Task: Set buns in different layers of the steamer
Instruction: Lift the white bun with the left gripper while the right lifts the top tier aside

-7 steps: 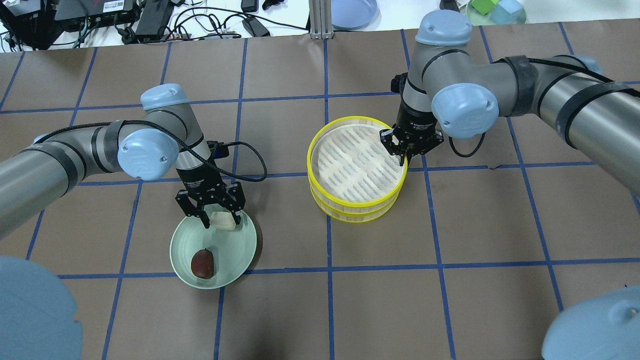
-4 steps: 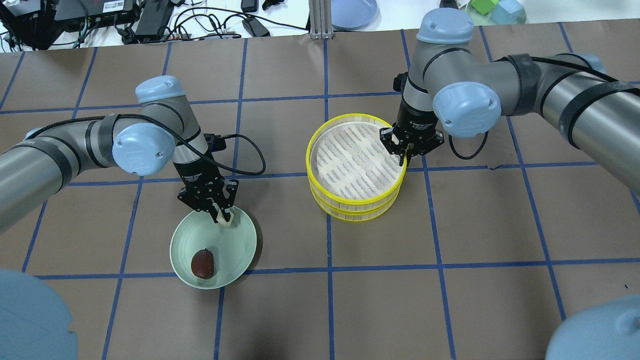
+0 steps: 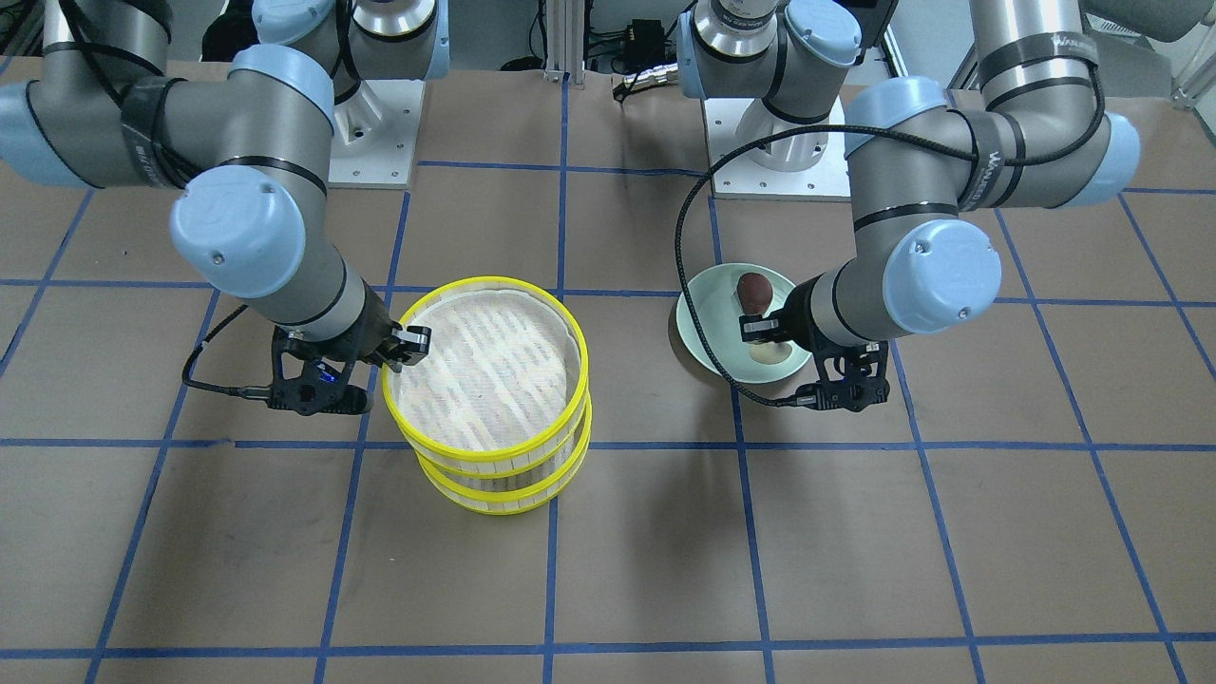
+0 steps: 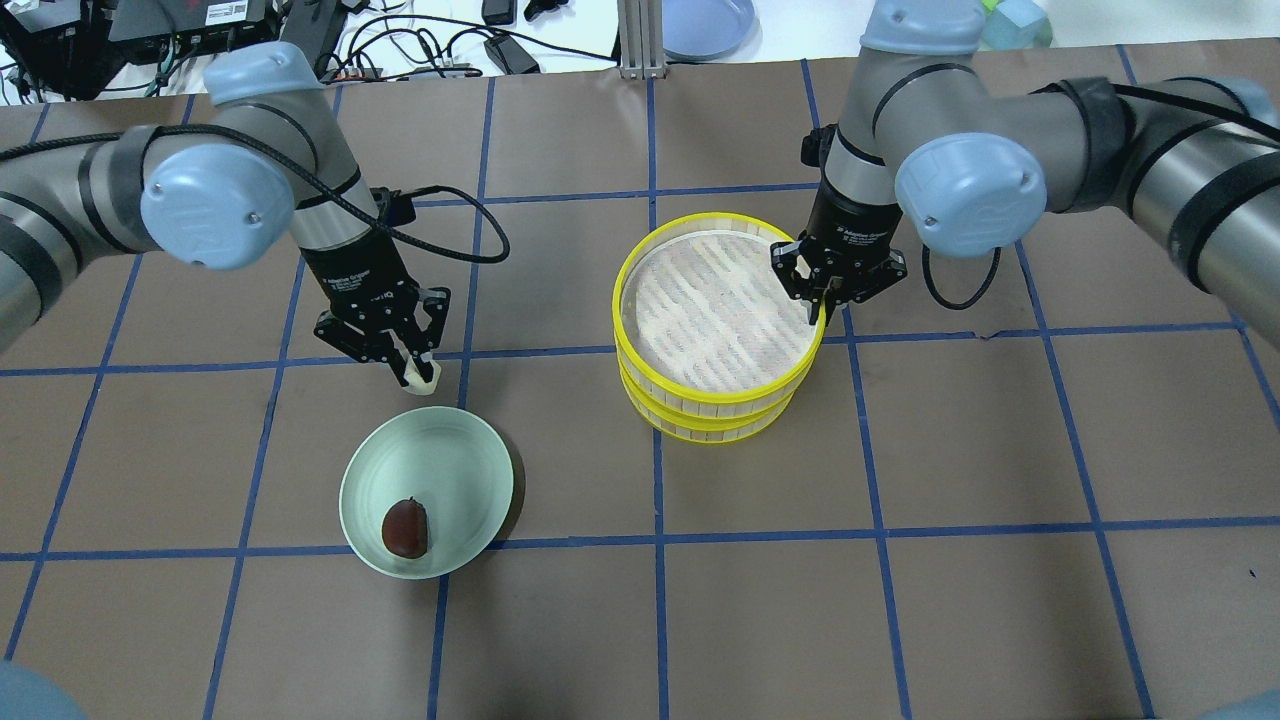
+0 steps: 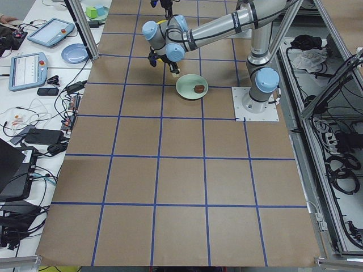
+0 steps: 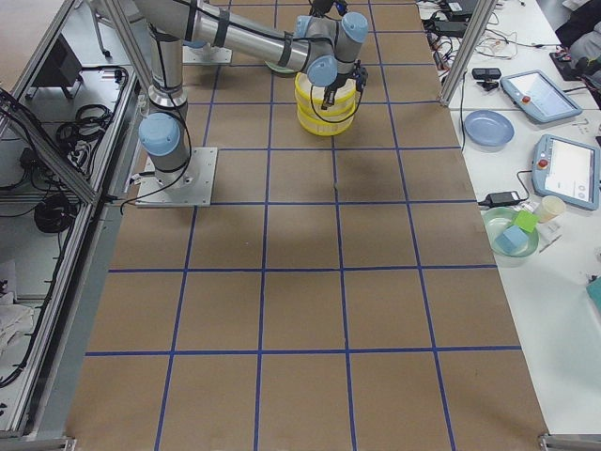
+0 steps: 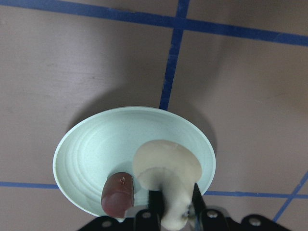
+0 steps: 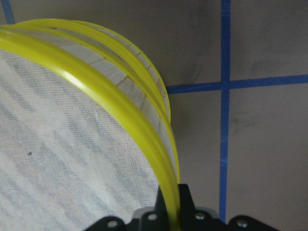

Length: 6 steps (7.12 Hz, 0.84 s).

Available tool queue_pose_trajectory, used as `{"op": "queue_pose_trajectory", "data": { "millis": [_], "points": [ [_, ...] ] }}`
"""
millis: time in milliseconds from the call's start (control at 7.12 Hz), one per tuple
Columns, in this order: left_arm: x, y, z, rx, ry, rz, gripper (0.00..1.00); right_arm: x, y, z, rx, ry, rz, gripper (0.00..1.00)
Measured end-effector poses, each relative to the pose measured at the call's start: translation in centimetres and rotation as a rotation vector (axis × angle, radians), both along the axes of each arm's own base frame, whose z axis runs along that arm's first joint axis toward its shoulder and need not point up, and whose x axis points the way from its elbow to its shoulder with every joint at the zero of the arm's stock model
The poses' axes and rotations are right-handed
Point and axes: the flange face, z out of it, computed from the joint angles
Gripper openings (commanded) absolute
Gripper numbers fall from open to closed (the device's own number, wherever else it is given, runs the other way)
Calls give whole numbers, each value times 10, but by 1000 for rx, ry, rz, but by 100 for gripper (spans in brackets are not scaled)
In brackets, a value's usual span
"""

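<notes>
My left gripper (image 4: 415, 372) is shut on the pale cream bun (image 4: 423, 379) and holds it in the air above the far edge of the green plate (image 4: 462, 468). In the left wrist view the cream bun (image 7: 167, 169) hangs between the fingers over the plate (image 7: 91, 144). The dark reddish-brown bun (image 4: 405, 527) lies on the plate. My right gripper (image 4: 822, 300) is shut on the yellow rim of the top steamer layer (image 4: 640, 250) and holds it slightly raised over the lower layer (image 4: 715, 425). Both layers look empty.
Brown paper with blue tape lines covers the table. Cables, electronics and a blue plate (image 4: 708, 22) lie beyond the far edge. The left wrist cable (image 4: 480, 240) loops beside the left arm.
My left gripper has shut on the cream bun and lifted it off the plate, moving toward the far side. My right gripper has raised the top steamer layer a little.
</notes>
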Motion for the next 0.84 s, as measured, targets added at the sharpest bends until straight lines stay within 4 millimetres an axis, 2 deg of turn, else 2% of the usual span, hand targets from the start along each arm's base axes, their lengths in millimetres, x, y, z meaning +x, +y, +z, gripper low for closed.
{"op": "queue_pose_trajectory", "data": {
  "millis": [140, 281, 421, 562, 702, 843],
  "points": [
    [-4, -2, 26, -49, -19, 40, 0, -27, -2, 14, 2, -7, 17, 15],
    [-12, -4, 45, -100, -25, 59, 0, -69, -6, 23, 3, 0, 30, 15],
    [-27, -8, 54, -156, -12, 63, 0, -117, -9, 30, -1, 26, 39, 15],
    [-53, -13, 60, -229, 27, 59, 0, -155, -10, 31, -2, 45, 62, 14],
    [-82, -15, 63, -293, 76, 43, 0, -181, -10, 30, 4, 63, 90, 14],
    [-107, -16, 62, -332, 139, 36, 0, -196, -9, 27, 16, 89, 105, 14]
  ]
}}
